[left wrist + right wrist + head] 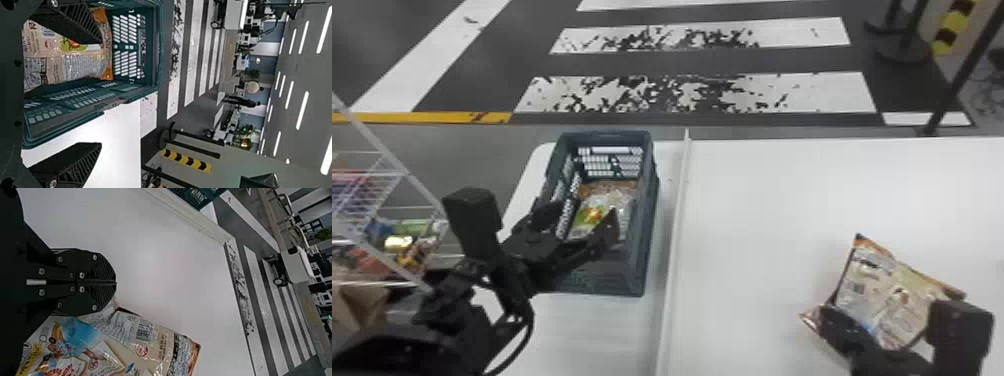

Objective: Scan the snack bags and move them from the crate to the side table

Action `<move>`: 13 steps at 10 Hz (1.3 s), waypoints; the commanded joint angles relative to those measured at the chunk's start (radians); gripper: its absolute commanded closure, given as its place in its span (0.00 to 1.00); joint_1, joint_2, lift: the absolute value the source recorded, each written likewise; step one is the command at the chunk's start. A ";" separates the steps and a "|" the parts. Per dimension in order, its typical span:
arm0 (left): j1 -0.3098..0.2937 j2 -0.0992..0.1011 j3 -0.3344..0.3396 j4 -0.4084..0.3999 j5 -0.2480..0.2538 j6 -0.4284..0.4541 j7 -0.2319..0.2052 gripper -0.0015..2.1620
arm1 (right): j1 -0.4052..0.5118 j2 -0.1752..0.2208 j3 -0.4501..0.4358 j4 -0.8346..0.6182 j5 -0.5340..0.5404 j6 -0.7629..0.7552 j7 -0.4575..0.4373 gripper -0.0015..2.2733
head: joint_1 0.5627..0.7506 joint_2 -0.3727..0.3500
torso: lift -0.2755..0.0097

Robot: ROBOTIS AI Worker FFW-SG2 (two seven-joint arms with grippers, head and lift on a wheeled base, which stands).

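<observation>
My left gripper [584, 220] is over the near part of the dark green crate [643, 260]. Inside the crate lie snack bags [592, 215]. From the left wrist, the left gripper [100, 94] is open, one finger above a tan and orange snack bag [78, 68], the other outside the crate [129, 92]. My right gripper [847, 325] is low on the right, beside a snack bag [882, 295] on the white table. In the right wrist view the right gripper [116, 282] is shut, its fingertips together, with printed bag packaging [137, 337] partly underneath.
A raised white strip [677, 220] runs between the crate and the right-hand table [757, 220]. A wire rack [382, 215] with packaged goods stands at the far left. Black posts [907, 40] stand on the floor beyond the table.
</observation>
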 commanded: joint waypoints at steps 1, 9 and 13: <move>-0.001 -0.001 -0.004 0.009 0.000 -0.005 0.000 0.03 | 0.036 -0.033 -0.017 -0.023 -0.012 0.014 0.001 0.96 | 0.70 0.73 | 0.66; -0.031 -0.007 -0.041 0.054 0.000 -0.029 0.000 0.03 | 0.112 -0.062 -0.188 -0.108 -0.061 0.143 0.027 0.96 | 0.70 0.54 | 0.66; -0.027 -0.006 -0.044 0.051 0.000 -0.029 -0.003 0.03 | 0.074 -0.058 -0.221 -0.184 -0.101 0.161 0.027 0.96 | 0.70 0.55 | 0.66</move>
